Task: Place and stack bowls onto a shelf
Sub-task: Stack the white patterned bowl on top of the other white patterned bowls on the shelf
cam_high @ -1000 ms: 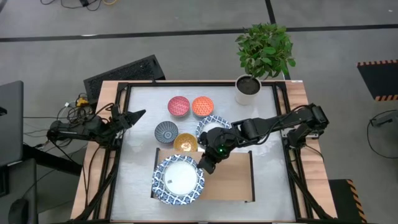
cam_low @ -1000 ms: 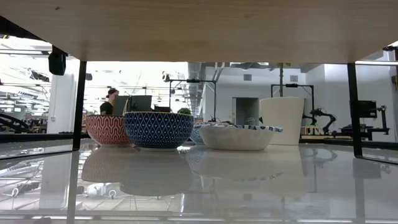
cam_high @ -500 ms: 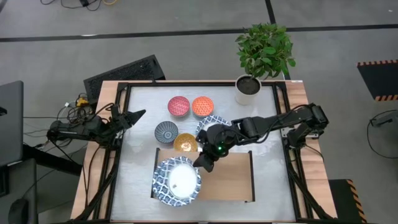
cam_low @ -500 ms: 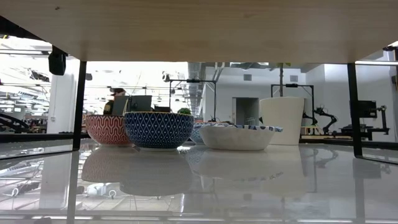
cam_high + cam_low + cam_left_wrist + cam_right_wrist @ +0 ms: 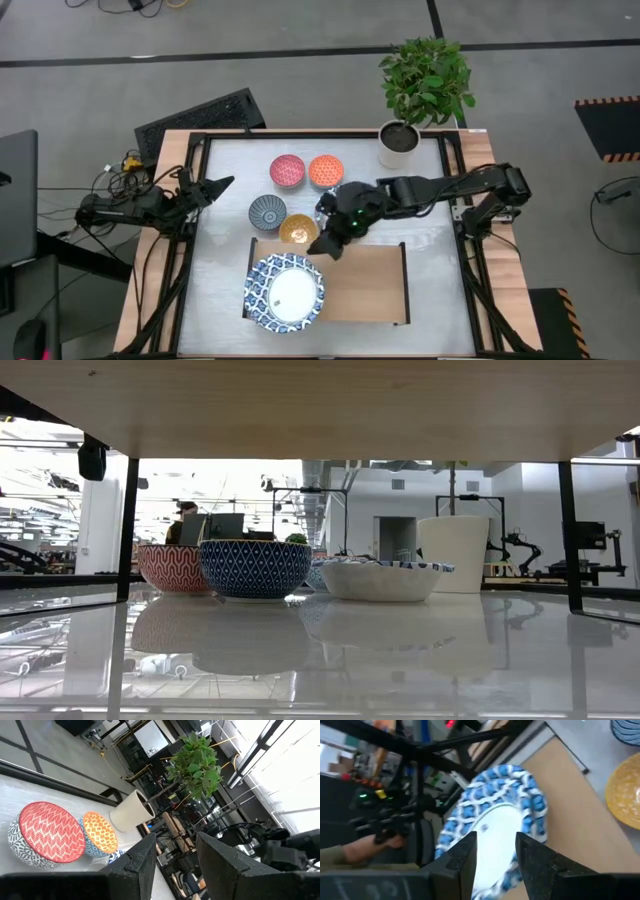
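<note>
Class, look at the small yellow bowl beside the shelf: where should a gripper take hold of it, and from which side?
Grip the yellow bowl by its rim, coming from above: it sits upright with its mouth open. Take the rim on the side facing the left arm; the shelf and the right gripper crowd the other sides.
</note>
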Controlling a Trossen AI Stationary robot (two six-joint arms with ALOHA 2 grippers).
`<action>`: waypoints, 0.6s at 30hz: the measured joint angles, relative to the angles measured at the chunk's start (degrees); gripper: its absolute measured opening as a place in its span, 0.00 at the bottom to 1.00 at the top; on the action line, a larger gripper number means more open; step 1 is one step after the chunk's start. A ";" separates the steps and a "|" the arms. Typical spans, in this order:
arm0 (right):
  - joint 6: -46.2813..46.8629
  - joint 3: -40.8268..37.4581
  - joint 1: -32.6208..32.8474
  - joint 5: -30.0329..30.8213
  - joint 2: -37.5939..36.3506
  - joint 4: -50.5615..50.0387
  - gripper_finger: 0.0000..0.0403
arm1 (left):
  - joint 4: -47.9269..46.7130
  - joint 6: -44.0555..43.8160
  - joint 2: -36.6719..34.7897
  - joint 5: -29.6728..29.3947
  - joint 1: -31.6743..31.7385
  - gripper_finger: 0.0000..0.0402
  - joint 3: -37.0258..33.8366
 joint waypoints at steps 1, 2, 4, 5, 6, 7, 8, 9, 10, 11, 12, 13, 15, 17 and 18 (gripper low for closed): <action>-0.11 0.06 0.44 -0.43 -0.45 -0.01 0.39 | 0.02 0.00 0.00 -0.02 0.02 0.32 0.00; -0.21 0.15 1.14 -0.50 -0.56 0.22 0.38 | 0.00 0.00 0.02 -0.02 0.02 0.32 0.00; -0.85 0.16 3.08 -0.48 -0.37 0.07 0.35 | 0.00 0.00 0.02 -0.02 0.00 0.32 0.00; -1.38 0.07 4.26 -0.48 -0.15 -0.25 0.34 | -0.02 0.01 0.02 -0.02 0.01 0.32 0.00; -1.75 0.03 5.30 -0.48 0.31 -0.42 0.32 | -0.11 0.00 0.01 -0.02 0.01 0.32 0.00; -1.81 0.03 6.22 -0.48 0.94 -0.06 0.31 | -0.18 0.00 0.01 -0.02 0.00 0.32 0.00; -1.85 0.05 7.14 -0.48 1.44 0.10 0.30 | -0.17 0.00 0.02 -0.02 0.00 0.32 0.00; -1.85 0.05 7.99 -0.48 1.80 -0.21 0.28 | -0.17 0.00 0.01 -0.02 0.02 0.32 0.00; -1.79 0.03 8.72 -0.44 2.22 -0.43 0.27 | -0.17 0.00 0.00 -0.02 0.02 0.32 0.00; -1.57 0.03 9.32 -0.39 2.94 -0.04 0.26 | -0.17 -0.02 0.02 -0.02 0.00 0.32 0.00; -1.24 0.05 9.66 -0.35 3.61 0.48 0.25 | -0.18 -0.01 0.01 -0.02 0.01 0.32 0.00; -1.12 0.05 9.94 -0.24 4.12 0.30 0.24 | -0.18 0.00 0.02 -0.02 0.01 0.32 0.00; -1.07 0.03 10.28 -0.13 5.28 -0.22 0.22 | -0.19 0.00 0.02 -0.06 0.00 0.32 0.00; -0.29 0.03 10.14 -0.13 6.32 0.38 0.21 | -0.22 -0.02 0.02 -0.06 0.00 0.32 0.00; -0.14 0.03 10.05 -0.13 6.52 0.26 0.21 | -0.21 -0.04 0.02 -0.06 0.00 0.32 0.00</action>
